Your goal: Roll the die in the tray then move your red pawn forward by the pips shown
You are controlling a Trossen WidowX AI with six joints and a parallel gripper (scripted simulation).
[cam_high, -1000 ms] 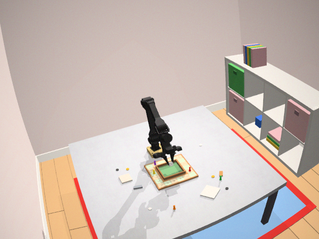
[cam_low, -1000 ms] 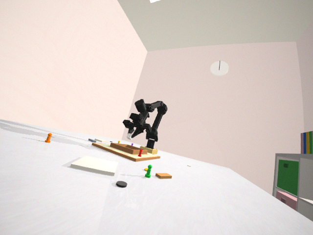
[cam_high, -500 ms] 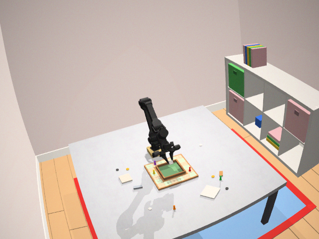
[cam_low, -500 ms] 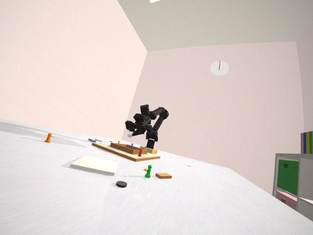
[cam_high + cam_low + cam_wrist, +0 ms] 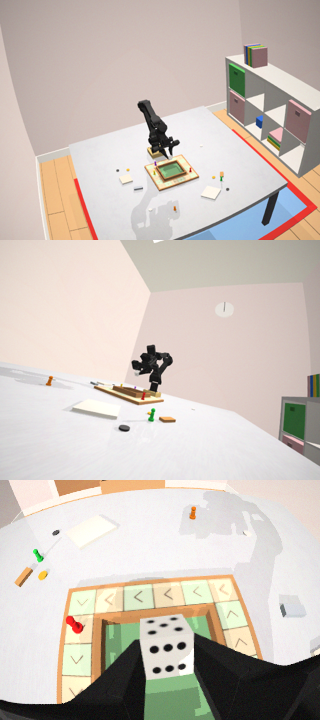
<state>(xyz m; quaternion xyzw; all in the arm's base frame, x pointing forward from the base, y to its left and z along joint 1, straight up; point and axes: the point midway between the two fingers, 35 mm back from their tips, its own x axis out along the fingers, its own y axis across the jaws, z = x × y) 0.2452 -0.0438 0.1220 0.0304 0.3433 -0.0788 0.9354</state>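
Note:
My gripper (image 5: 170,157) (image 5: 137,373) (image 5: 164,643) is shut on the white die (image 5: 170,156) (image 5: 136,373) (image 5: 167,652), held in the air above the tray area. In the wrist view the die shows five pips on its upper face and six on the face below. The brown-walled tray (image 5: 175,176) (image 5: 129,391) (image 5: 97,645) with a green floor sits in the middle of the board (image 5: 156,182) (image 5: 118,396) (image 5: 139,597). The red pawn (image 5: 190,169) (image 5: 143,396) (image 5: 74,624) stands upright on the board's track beside the tray, one square from a corner.
A purple pawn (image 5: 155,163) and a yellow pawn (image 5: 154,172) stand on the board. A green pawn (image 5: 221,178) (image 5: 151,414) (image 5: 38,555) and an orange pawn (image 5: 174,208) (image 5: 49,380) (image 5: 193,513) stand off it. Pale slabs (image 5: 210,192) (image 5: 125,178) and small discs lie around.

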